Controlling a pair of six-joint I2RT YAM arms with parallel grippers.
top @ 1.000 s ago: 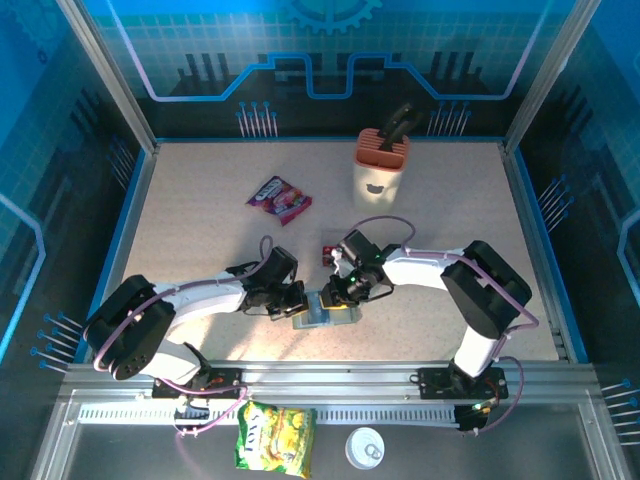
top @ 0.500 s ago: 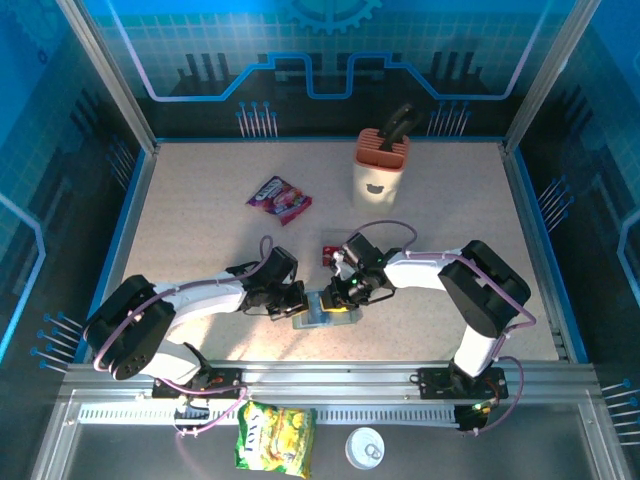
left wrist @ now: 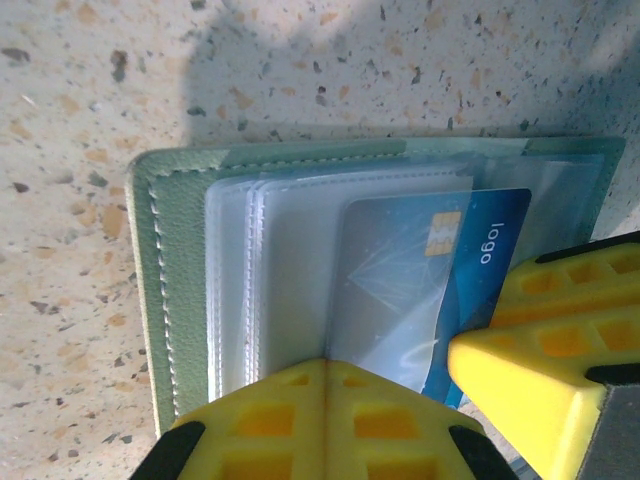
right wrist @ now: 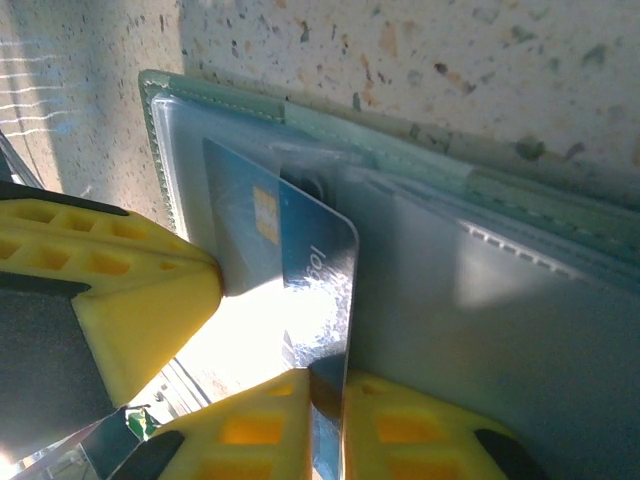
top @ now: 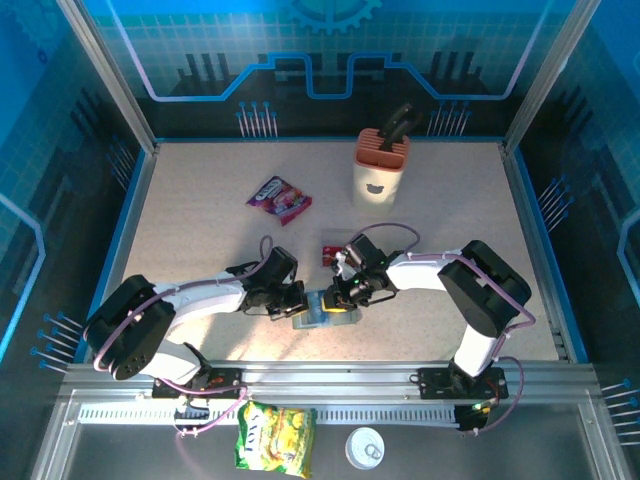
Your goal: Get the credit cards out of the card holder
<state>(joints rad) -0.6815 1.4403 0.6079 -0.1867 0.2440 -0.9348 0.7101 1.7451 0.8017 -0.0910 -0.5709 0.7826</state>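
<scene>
Right claw (right wrist: 325, 385) pinches the near edge of a blue card (right wrist: 290, 240), one yellow finger on each face. The card lies partly out of a clear sleeve of the open card holder (right wrist: 420, 160); only its printed end is already free.

Left claw (left wrist: 325, 370) has its fingers pressed together at the holder's near edge, on the clear sleeves (left wrist: 270, 270). Whether it grips a leaf or only bears down cannot be told.

From above, both claws meet over the holder at the front middle of the worktop (top: 200, 250). A red card (top: 329, 253) lies just beyond the right claw.

To do this step well, I judge the pull should run flat, along the card's length and away from the green spine (a lifted or twisted card would likely drag the sleeve). The left claw should hold the holder down throughout.
</scene>
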